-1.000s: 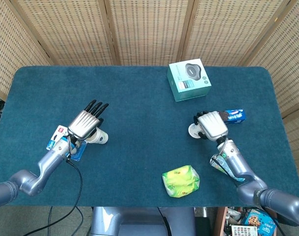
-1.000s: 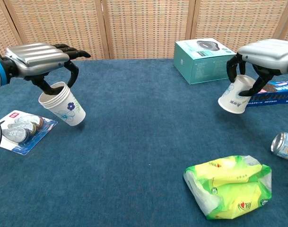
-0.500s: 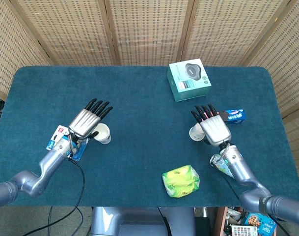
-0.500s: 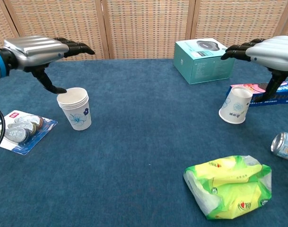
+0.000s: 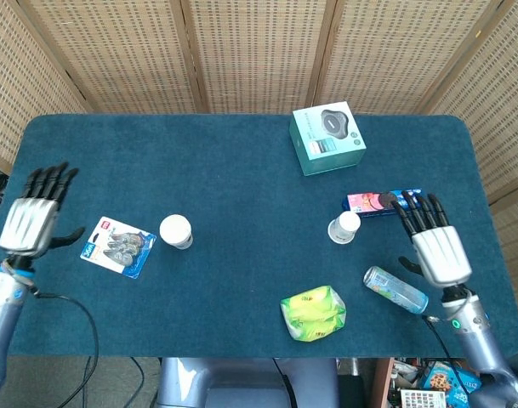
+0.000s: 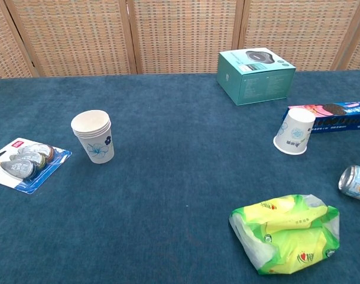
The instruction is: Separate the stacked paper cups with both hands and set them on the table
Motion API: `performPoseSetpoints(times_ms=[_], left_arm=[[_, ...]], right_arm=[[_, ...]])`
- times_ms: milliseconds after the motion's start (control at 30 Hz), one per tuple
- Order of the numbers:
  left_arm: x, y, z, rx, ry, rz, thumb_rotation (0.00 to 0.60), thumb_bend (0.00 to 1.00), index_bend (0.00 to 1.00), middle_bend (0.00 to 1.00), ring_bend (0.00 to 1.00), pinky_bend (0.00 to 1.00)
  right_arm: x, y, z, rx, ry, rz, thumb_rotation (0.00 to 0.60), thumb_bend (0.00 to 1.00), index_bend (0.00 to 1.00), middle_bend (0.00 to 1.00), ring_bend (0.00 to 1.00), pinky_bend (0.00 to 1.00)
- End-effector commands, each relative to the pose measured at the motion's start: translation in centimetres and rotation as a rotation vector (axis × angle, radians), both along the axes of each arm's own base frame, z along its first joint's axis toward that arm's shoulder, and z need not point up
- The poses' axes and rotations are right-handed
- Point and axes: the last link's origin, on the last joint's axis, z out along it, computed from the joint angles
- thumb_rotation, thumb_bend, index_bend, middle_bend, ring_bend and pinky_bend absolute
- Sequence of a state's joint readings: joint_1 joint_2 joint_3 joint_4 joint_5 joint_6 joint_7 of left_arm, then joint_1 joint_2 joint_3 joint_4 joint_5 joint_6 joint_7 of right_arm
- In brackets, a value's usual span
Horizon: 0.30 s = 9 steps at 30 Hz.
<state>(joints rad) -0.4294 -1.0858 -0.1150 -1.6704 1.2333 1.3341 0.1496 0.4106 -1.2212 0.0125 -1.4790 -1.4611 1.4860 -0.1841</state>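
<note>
Two paper cups upright, one mouth-up and one mouth-down, each robot hand splayed, empty.

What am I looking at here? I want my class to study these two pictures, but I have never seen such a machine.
It is a two-armed robot at a blue table. One picture looks down from its head, the other forward from its chest. The left hand and right hand, seen only from the head, are open and hold nothing. On the table stand a flower-print paper cup, mouth up, and a second paper cup, mouth down. Around them lie a teal box, a cookie package, a can, a green packet and a blister pack.
</note>
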Motion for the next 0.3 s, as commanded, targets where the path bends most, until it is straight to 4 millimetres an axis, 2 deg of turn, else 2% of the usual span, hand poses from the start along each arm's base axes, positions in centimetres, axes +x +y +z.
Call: performPoseSetpoints(times_ms=[33,100,167,300], left_arm=[[-2.5,-4.7,1.6,0.084,-0.056,0.089,0.6,0.24,0.0,0.0,0.0,0.0],[-3.3,-6.9,1.6,0.098,-0.058,0.122,0.6,0.24,0.0,0.0,0.0,0.0],[-3.6,-8.2,1.5,0.106,-0.067,0.137,0.6,0.24,0.0,0.0,0.0,0.0],[-3.7,-9.5,1.4,0.113,-0.095,0.136,0.6,0.24,0.0,0.0,0.0,0.0]], right_arm=[[-2.7,3.1,0.8,-0.033,-0.043,-0.013,0.6,0.0,0.0,0.0,0.0,0.0],[-3.5,4.5,0.9,-0.062,-0.062,-0.024,0.6,0.0,0.0,0.0,0.0,0.0],[-3.8,5.5,0.9,-0.078,-0.077,-0.023,0.6,0.0,0.0,0.0,0.0,0.0],[-3.9,6.7,0.8,-0.087,-0.105,-0.023,0.6,0.0,0.0,0.0,0.0,0.0]])
